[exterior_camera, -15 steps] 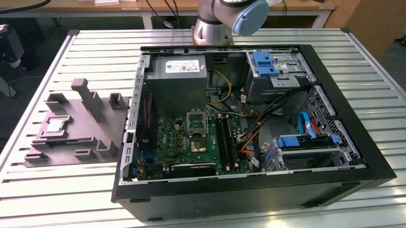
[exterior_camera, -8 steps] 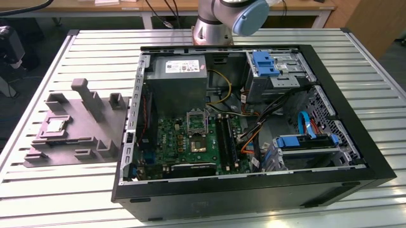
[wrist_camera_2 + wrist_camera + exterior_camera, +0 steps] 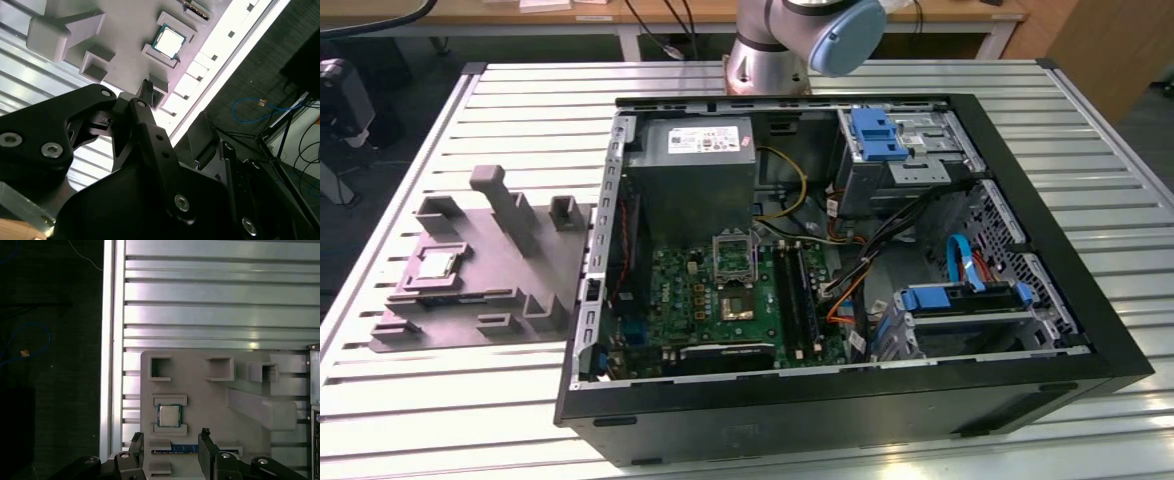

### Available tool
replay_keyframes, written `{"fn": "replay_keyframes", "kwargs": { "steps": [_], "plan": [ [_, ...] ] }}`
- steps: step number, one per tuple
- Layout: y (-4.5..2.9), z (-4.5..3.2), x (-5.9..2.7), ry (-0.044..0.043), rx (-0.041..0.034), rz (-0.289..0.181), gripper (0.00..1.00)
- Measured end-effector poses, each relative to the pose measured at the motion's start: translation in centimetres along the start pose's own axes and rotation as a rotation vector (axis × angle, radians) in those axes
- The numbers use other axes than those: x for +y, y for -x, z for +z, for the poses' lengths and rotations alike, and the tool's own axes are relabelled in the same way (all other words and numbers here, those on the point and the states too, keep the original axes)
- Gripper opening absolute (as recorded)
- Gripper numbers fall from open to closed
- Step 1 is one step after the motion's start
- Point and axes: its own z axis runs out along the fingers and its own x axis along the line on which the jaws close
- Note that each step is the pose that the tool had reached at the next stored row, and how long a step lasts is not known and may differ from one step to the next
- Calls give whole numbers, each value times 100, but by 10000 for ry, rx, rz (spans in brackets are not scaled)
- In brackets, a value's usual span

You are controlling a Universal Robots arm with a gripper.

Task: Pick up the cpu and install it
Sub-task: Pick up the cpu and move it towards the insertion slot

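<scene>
Gripper (image 3: pixel 171 434) hangs over the grey fixture (image 3: pixel 210 400), its fingers half open with nothing between them. Just beyond the fingertips, the cpu (image 3: pixel 169 415) lies flat in its recess on the fixture. Fixture sits on the slatted table (image 3: pixel 440 400) at the exterior view's left of the open computer case (image 3: pixel 1067 330).

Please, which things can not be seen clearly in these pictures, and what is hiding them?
cpu: its print is too small in both wrist views.
grey fixture: in the first wrist view the gripper and the picture's edge hide one side of it.
motherboard socket: too small in the exterior view to tell if it is empty.
arm: cut off by the exterior view's edge.
</scene>
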Motion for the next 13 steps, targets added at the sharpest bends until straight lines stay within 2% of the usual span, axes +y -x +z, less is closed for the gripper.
{"fn": "replay_keyframes", "kwargs": {
  "steps": [13],
  "plan": [
    [-2, 98, -4, 0, 0, 0, 55]
  ]
}}
